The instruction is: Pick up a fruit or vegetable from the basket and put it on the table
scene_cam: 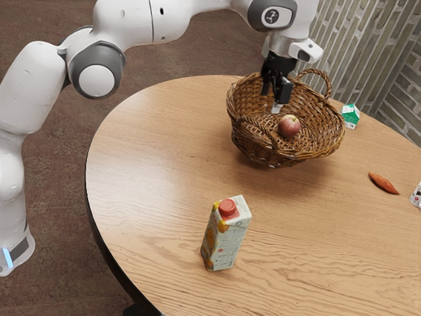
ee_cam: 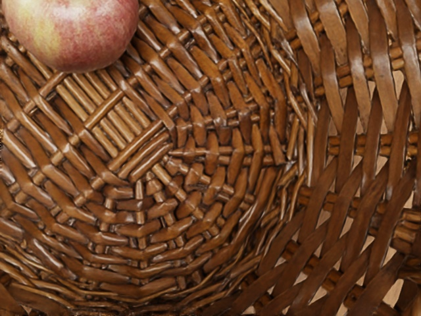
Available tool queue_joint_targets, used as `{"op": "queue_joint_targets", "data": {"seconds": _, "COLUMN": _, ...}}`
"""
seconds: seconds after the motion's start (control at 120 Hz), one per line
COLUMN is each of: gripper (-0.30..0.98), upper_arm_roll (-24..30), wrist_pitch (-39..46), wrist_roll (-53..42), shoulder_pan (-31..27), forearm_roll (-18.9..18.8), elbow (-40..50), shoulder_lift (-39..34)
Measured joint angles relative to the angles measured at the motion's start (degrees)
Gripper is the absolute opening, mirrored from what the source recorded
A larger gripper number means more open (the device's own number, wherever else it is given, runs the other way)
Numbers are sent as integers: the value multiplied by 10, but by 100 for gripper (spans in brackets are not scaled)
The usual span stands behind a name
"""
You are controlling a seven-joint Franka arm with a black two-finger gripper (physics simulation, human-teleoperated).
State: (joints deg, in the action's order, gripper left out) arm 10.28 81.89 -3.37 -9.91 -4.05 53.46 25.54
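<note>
My black gripper [scene_cam: 277, 103] points down inside the wicker basket [scene_cam: 247, 143] in the exterior view, above its floor; whether it is open or shut I cannot tell. A red and yellow apple [scene_cam: 289, 126] lies on the basket's floor, just below the gripper and a little toward the exterior view's right. The wrist view has the apple [ee_cam: 72, 29], partly cut off, resting on the woven floor of the basket [ee_cam: 217, 158]. The wooden table [scene_cam: 158, 164] carries the basket.
A juice carton [scene_cam: 225, 234] stands on the table toward the exterior view's bottom. Beyond the basket is a small green and white carton [scene_cam: 350, 116]. An orange-brown elongated item [scene_cam: 383, 184] lies at the right, near a partly cut-off white object [scene_cam: 416, 195]. The basket's handle [scene_cam: 318, 76] arches beside my hand.
</note>
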Motion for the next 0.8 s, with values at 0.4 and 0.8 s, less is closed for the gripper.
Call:
{"op": "queue_joint_targets", "data": {"seconds": 0.4, "gripper": 69, "upper_arm_roll": 4, "wrist_pitch": -16, "wrist_roll": 35, "shoulder_pan": -6, "forearm_roll": 2, "elbow": 1, "shoulder_lift": -29}}
{"op": "queue_joint_targets", "data": {"seconds": 0.8, "gripper": 69, "upper_arm_roll": -59, "wrist_pitch": 99, "wrist_roll": 67, "shoulder_pan": -10, "forearm_roll": -20, "elbow": 2, "shoulder_lift": 70}}
